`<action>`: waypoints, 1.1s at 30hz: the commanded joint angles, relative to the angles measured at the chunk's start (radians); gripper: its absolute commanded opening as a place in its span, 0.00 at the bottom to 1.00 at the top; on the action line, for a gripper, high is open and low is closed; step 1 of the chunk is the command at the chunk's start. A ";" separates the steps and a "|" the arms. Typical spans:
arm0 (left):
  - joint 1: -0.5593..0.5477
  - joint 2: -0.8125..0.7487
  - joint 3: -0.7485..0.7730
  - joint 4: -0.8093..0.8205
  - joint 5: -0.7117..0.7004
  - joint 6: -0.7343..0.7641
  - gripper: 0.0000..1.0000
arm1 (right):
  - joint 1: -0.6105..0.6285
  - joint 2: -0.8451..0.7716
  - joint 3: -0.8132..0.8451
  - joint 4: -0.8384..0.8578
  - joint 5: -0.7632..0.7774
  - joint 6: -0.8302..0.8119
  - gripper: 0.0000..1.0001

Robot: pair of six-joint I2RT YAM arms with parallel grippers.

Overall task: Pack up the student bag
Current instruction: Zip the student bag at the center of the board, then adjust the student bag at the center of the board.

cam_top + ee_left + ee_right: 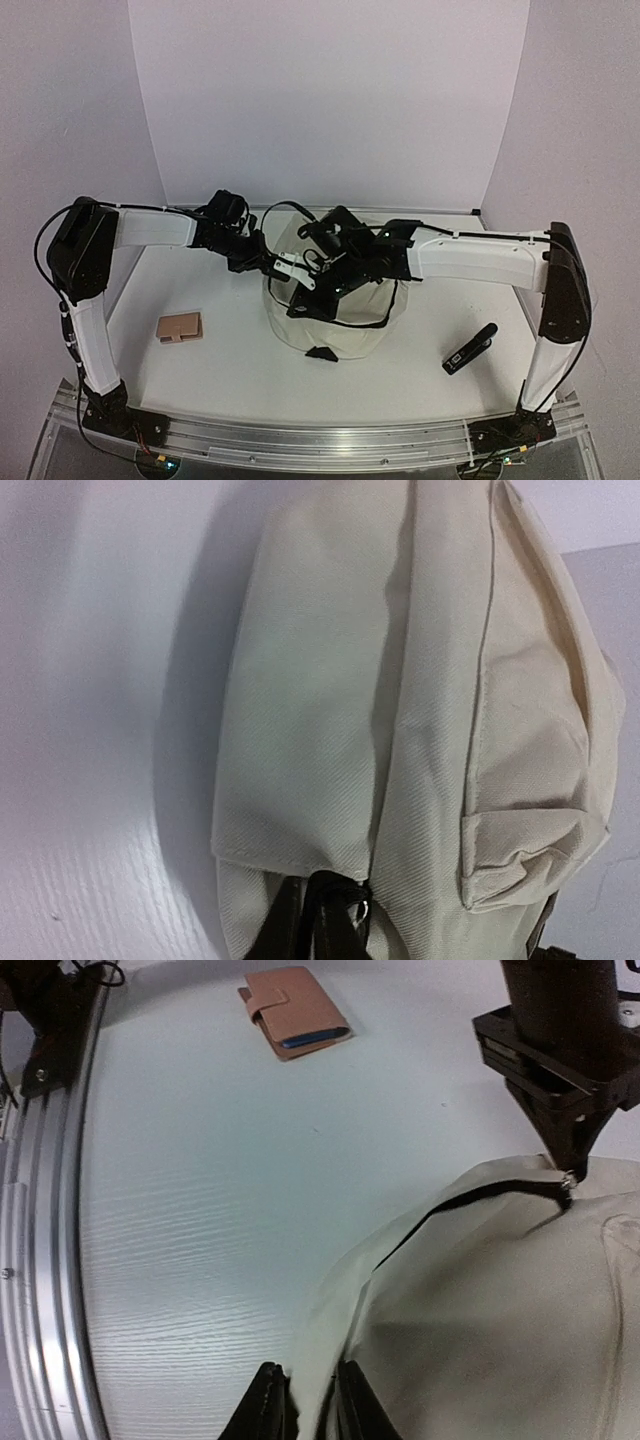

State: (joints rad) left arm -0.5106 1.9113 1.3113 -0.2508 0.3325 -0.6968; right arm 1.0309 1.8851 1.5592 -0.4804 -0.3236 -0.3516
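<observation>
White tabletop point(230, 350): both arms stretch inward over the centred student bag point(345, 335).
Left gripper point(565, 1165) clamps its zip pull point(566, 1188); right gripper point(308, 1405) straddles the rim, grip unclear; bag's long axis runs near-to-far.

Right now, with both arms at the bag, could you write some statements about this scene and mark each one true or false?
1. The tan wallet lies on the table, apart from the student bag. True.
2. The left gripper hangs wide open above the wallet. False: it is shut on the bag's zipper pull.
3. The black elongated object is inside the bag. False: it lies on the table, on the right arm's side.
4. Bag fabric lies between the fingers of the right gripper. True.
</observation>
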 commanded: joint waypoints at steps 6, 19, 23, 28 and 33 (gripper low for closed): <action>0.045 -0.229 -0.078 0.037 -0.101 0.041 0.58 | -0.303 -0.119 0.073 -0.104 -0.094 0.189 0.75; -0.224 -0.531 -0.455 0.120 -0.202 -0.199 1.00 | -0.580 0.008 0.140 -0.129 -0.001 0.199 0.94; -0.303 -0.531 -0.494 0.153 -0.257 -0.244 1.00 | -0.643 0.111 0.256 -0.128 -0.016 0.230 0.98; -0.365 -0.481 -0.497 0.206 -0.276 -0.280 1.00 | -0.676 0.250 0.376 -0.128 -0.040 0.252 0.98; -0.376 -0.410 -0.501 0.301 -0.258 -0.313 0.98 | -0.678 0.350 0.430 -0.129 -0.075 0.252 0.98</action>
State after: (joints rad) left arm -0.8835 1.4515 0.8051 -0.0692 0.0914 -0.9642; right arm 0.3361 2.1783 1.9297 -0.6050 -0.3585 -0.1167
